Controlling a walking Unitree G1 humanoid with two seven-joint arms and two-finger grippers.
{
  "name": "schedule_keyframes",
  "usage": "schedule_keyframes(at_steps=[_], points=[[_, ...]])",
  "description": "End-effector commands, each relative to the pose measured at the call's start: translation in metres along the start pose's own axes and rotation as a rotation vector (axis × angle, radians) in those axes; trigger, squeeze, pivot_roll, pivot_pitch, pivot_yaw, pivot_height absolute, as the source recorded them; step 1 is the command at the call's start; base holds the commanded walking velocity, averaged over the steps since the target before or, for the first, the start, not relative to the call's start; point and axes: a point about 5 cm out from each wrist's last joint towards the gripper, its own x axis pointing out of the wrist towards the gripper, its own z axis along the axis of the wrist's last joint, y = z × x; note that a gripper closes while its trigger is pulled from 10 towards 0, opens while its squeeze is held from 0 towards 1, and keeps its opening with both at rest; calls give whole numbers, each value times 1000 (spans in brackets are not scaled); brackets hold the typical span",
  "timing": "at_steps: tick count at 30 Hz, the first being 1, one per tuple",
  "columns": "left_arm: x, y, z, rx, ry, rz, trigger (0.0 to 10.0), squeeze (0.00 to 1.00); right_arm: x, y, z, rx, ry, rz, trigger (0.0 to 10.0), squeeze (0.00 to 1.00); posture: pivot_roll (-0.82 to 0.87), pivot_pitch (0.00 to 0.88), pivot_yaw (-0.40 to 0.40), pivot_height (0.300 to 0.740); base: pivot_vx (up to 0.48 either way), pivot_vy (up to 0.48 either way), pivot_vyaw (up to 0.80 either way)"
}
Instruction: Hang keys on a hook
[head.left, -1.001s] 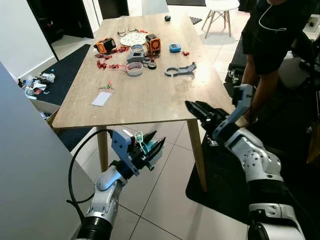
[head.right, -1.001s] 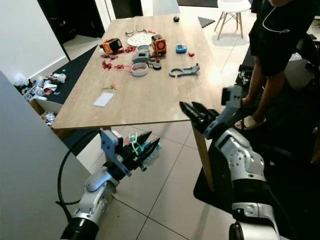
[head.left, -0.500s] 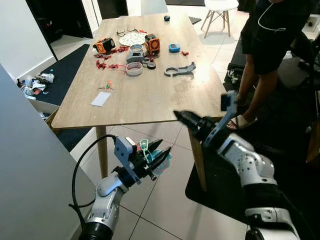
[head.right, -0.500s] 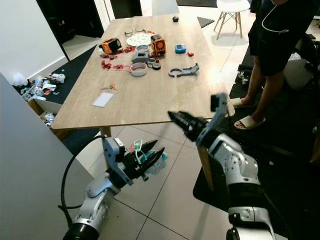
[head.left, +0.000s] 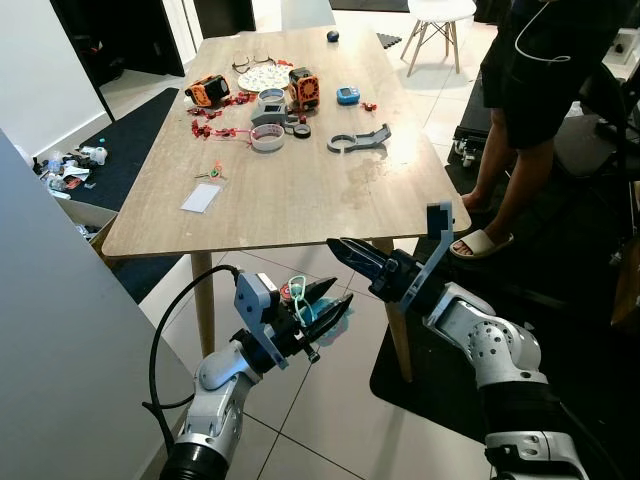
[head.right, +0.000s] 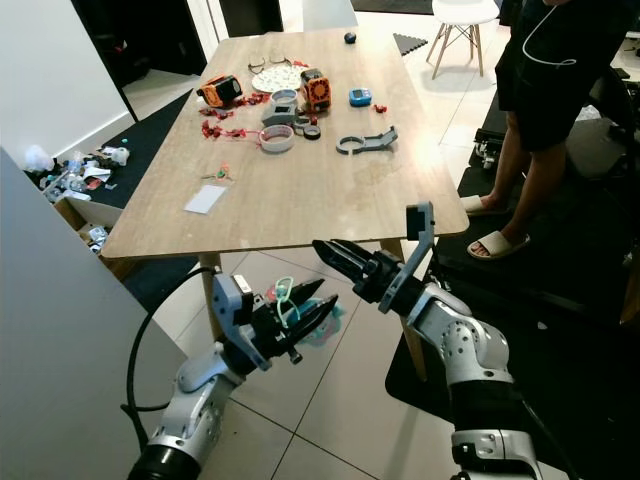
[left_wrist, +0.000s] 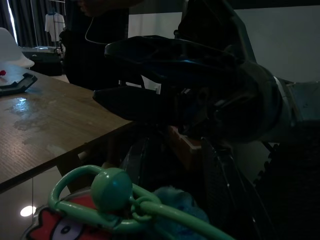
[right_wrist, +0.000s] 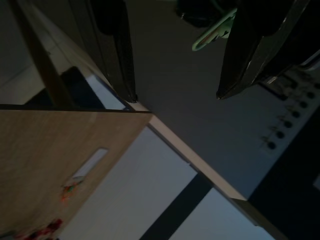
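Observation:
The keys (head.left: 296, 293) are a bunch on a green loop with a red charm (left_wrist: 55, 227) and a blue fluffy tag (head.right: 325, 325). My left gripper (head.left: 328, 307) is shut on them, higher than the table top, in front of the table. The green loop (left_wrist: 112, 187) sticks up between the fingers. My right gripper (head.left: 345, 253) is open and points left. Its tips are just above and to the right of the keys, higher than the table top, by its front edge. From the right wrist, the green loop (right_wrist: 212, 32) lies beyond the two spread fingers (right_wrist: 115, 50).
The wooden table (head.left: 300, 200) holds tape rolls, orange tools and red clips at its far end. A person (head.left: 540, 80) stands at its right side by a black mat (head.left: 440, 390). A grey panel (head.left: 60, 330) rises close on my left. A white chair (head.left: 440, 20) stands far back.
My right gripper has swung left from the table's right corner to just above the keys. The left gripper has drifted slightly right, still holding the keys.

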Motion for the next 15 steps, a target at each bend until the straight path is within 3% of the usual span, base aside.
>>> schedule_keyframes(at_steps=[1, 7, 15], points=[[-4, 0, 1, 10, 12, -11, 10000, 0, 2, 5, -7, 32, 18, 42, 10000, 0, -129, 70, 70, 740, 0, 0, 0], [-4, 0, 1, 10, 12, -13, 10000, 0, 2, 5, -9, 53, 20, 46, 10000, 0, -129, 70, 70, 740, 0, 0, 0], [-4, -3, 0, 6, 18, -33, 10000, 0, 0, 9, -22, 155, 54, 101, 10000, 0, -131, 66, 65, 740, 0, 0, 0]])
